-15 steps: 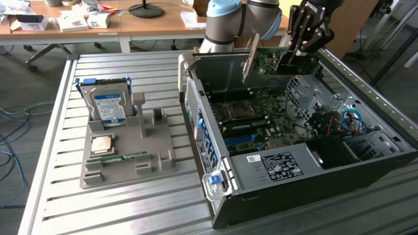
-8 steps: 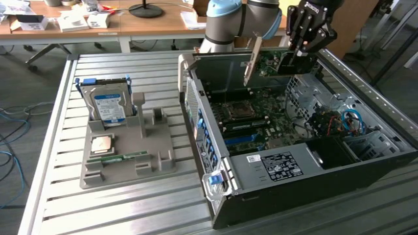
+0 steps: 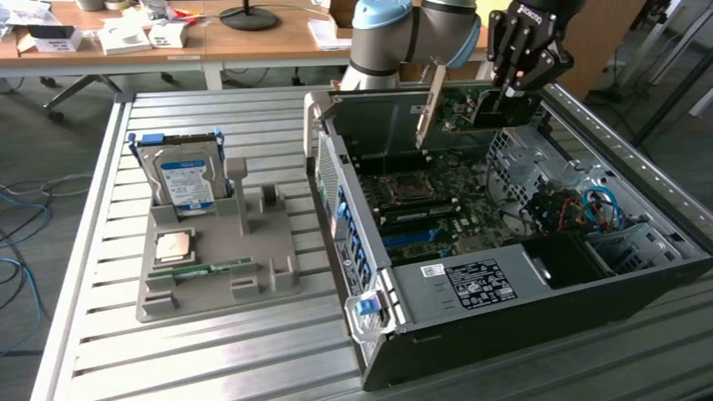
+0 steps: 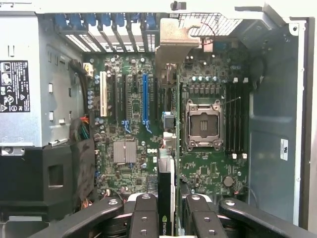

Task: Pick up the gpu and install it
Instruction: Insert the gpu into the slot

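The gpu (image 3: 459, 113) is a dark circuit card with a silvery bracket (image 3: 430, 104) at one end. It hangs edge-down over the open computer case (image 3: 368, 276), and my gripper (image 3: 507, 93) is shut on its far end. In the wrist view the gpu (image 4: 166, 198) runs edge-on away from my gripper (image 4: 167, 210), and its bracket (image 4: 173, 42) reaches the case's rear slot openings. The card floats above the motherboard (image 4: 129, 148), between the blue expansion slot (image 4: 145, 99) and the processor socket (image 4: 203, 124). It touches no slot.
A grey holder tray (image 3: 206, 288) at the exterior view's left carries a silver hard drive (image 3: 184, 180), a processor chip (image 3: 175, 245) and a green memory stick (image 3: 200, 270). The case's power supply (image 3: 473, 280) and cables (image 3: 579, 209) crowd its near end. A cluttered desk (image 3: 223, 38) stands behind.
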Robot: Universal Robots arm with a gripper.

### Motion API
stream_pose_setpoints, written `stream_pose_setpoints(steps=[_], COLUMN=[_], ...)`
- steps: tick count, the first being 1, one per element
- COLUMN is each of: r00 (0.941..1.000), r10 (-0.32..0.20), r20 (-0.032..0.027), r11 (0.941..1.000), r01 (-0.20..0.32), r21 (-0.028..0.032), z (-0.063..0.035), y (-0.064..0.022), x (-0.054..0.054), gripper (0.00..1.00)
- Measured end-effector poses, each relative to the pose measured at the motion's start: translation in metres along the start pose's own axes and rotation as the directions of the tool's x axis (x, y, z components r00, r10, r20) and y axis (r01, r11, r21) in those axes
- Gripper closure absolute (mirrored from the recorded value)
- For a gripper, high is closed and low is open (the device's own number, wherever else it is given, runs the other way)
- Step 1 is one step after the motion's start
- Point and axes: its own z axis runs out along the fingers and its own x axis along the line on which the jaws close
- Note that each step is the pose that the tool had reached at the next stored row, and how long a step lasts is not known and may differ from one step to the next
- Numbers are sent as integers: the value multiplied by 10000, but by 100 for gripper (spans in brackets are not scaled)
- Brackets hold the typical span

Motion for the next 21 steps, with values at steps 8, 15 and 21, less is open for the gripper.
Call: stream_pose_setpoints(steps=[8,15,21], r00=[10000,10000,10000], r10=[-14,-14,-21], r20=[2,3,0], r11=[10000,10000,10000], r01=[14,14,21], r21=[46,47,46], z=[61,87,161], y=[20,20,20], x=[1,1,1], gripper=[74,74,74])
